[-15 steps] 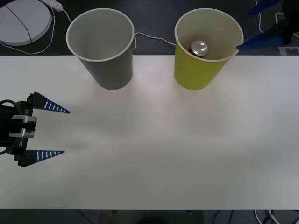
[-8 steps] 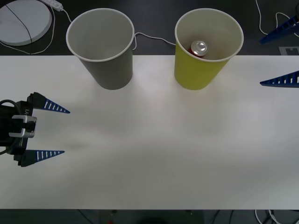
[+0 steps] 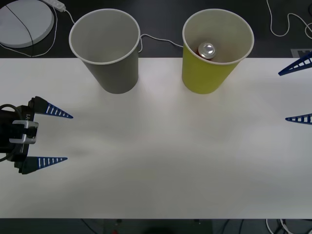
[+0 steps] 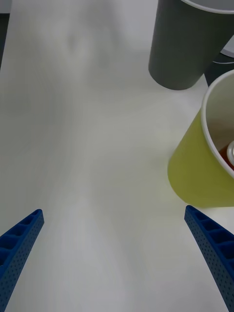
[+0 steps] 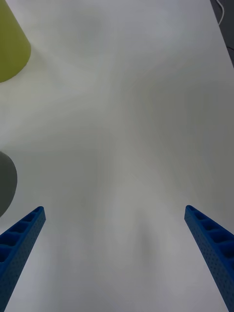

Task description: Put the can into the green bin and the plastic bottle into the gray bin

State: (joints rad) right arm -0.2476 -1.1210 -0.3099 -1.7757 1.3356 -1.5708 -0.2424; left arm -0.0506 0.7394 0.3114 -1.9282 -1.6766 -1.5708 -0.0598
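- the can stands upright inside the green bin, silver top up, in the upper right of the front view; a sliver of it also shows past the bin's rim in the right wrist view.
- the green bin rests on the white table at its far edge, upright, mouth open to the camera.
- the gray bin stands upright on the same far edge, upper left of centre in the front view, well apart from the green bin; its pale inside holds nothing visible.
- in the right wrist view the gray bin stands beyond the green bin, the two apart.
- right gripper: at the right edge of the front view, over the table, clear of the green bin; fingers spread wide, released, holding nothing.
- left gripper: at the left edge of the front view, lower than the bins, fingers spread wide, released, holding nothing.
- left wrist view: green bin and gray bin both cut off at the frame's left edge, bare table between the fingers.
- a white round object with a cable lies on the dark surface beyond the table, upper left corner.
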